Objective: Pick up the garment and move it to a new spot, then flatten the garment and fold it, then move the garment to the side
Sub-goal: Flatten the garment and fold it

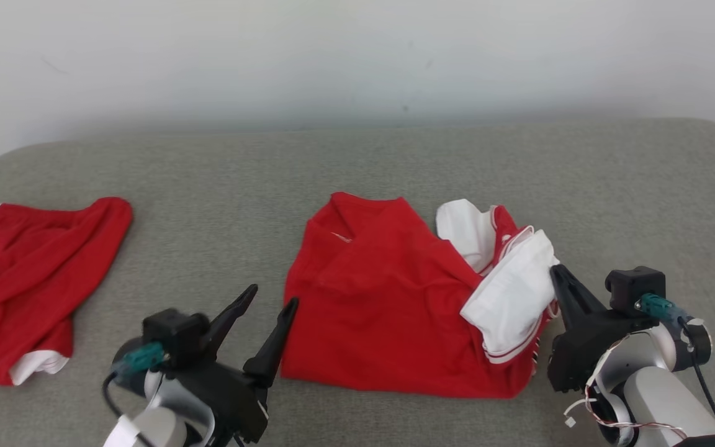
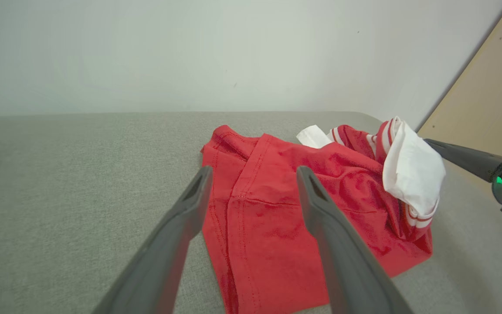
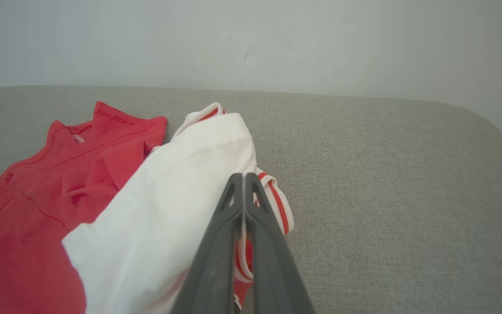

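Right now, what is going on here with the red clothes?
The robot is handling the crumpled garment in the middle of the grey surface. Its right end effector is shut on the garment's white part. The left end effector is open near the garment's left edge, gripping nothing. Another red cloth lies apart on the left.

Shirt [image 1: 395, 298] on padded bench [image 1: 357, 161] at mid-width, nearer the front edge, second garment [image 1: 28, 279] well apart at left edge, left gripper [image 1: 272, 295] just beside shirt's left side, right gripper [image 1: 557, 271] touching its right side.
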Available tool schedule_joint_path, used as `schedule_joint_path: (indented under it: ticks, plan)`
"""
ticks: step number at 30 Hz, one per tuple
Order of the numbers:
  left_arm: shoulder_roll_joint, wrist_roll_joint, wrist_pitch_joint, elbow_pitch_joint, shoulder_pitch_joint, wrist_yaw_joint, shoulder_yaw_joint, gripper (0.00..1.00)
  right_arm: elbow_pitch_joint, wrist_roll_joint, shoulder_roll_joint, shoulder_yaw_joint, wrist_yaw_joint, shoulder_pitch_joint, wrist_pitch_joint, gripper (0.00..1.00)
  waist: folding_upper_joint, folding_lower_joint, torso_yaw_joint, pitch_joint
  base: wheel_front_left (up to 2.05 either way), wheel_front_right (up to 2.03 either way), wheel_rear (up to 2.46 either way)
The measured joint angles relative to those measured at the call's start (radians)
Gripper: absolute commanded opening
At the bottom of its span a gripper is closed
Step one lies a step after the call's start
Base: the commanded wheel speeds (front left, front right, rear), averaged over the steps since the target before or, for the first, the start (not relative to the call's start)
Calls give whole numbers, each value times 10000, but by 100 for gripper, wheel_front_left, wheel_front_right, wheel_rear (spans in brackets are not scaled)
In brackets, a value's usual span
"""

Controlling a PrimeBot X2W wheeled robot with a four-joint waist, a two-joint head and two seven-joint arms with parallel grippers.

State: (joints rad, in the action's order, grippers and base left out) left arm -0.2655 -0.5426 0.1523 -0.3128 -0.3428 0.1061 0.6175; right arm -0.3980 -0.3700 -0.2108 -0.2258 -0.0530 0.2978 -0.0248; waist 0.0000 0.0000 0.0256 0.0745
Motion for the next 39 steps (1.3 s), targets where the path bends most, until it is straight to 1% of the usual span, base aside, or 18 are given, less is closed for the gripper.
schedule_joint_path:
  ticks: [2, 5, 9, 12, 16, 22, 28, 30, 31, 32, 33, 34, 35, 39]
  plan:
    - [8, 71, -309, -410, -475, 63, 199, 100, 184, -2, 128, -15, -25, -90, 88, 0, 0, 0, -216, 98, 0, 0, 0]
    - [96, -345, -656, -1053, -1066, 174, 186, 100, 506, 2, 217, -82, -94, -221, 186, 0, 0, 0, -518, 272, 0, 0, 0]
    - [46, -573, -1039, -1952, -1623, 178, 272, 100, 798, 19, 247, -199, -105, -269, 251, 0, 0, 1, -889, 535, 0, 0, 0]
    - [40, -715, -1281, -2577, -1949, 182, 316, 100, 1012, 40, 272, -244, -180, -267, 255, 0, 1, 1, -1156, 739, 0, 0, 0]
    - [4, -1003, -1448, -3137, -2272, 184, 456, 100, 1243, 111, 301, -278, -221, -262, 261, 0, 0, 1, -1487, 1001, 0, 0, 0]
    - [0, -1039, -1707, -3478, -2831, 186, 1452, 100, 1457, 142, 295, -178, -351, -267, 268, 0, 1, 2, -1799, 1391, 0, 0, 0]
    - [-127, -1093, -1705, -4061, -3149, 188, 1904, 100, 1647, 203, 366, -196, -364, -267, 265, 0, 0, 1, -1885, 1586, 0, 0, 0]
    - [-150, -1089, -1691, -4253, -3266, 190, 1973, 84, 1687, 213, 370, -180, -370, -267, 265, 0, 0, 0, -1873, 1600, 0, 0, 0]
    - [-146, -1085, -1680, -4345, -3340, 190, 2031, 85, 1695, 213, 366, -144, -407, -269, 265, 0, 0, 0, -1853, 1602, 0, 0, 0]
    - [-127, -1085, -1670, -4445, -3433, 209, 2056, 71, 1708, 213, 349, -100, -443, -274, 265, 0, 0, 0, -1825, 1601, 0, 0, 0]
    - [-113, -1089, -1607, -4504, -3505, 263, 2088, 44, 1720, 213, 334, -63, -449, -278, 265, 0, 1, 1, -1790, 1599, 0, 0, 0]
    - [-100, -1093, -1595, -4566, -3571, 261, 2151, 36, 1720, 213, 322, -50, -449, -278, 263, 0, 0, 0, -1755, 1595, 0, 0, 0]
    - [-92, -1135, -1597, -4617, -3615, 261, 2226, 0, 1722, 213, 324, -52, -449, -278, 263, 0, 1, 1, -1719, 1588, 0, 0, 0]
    - [-84, -1271, -1557, -4750, -3617, 261, 2637, 0, 1739, 213, 372, -90, -451, -271, 251, 0, 0, 0, -1615, 1530, 0, 0, 0]
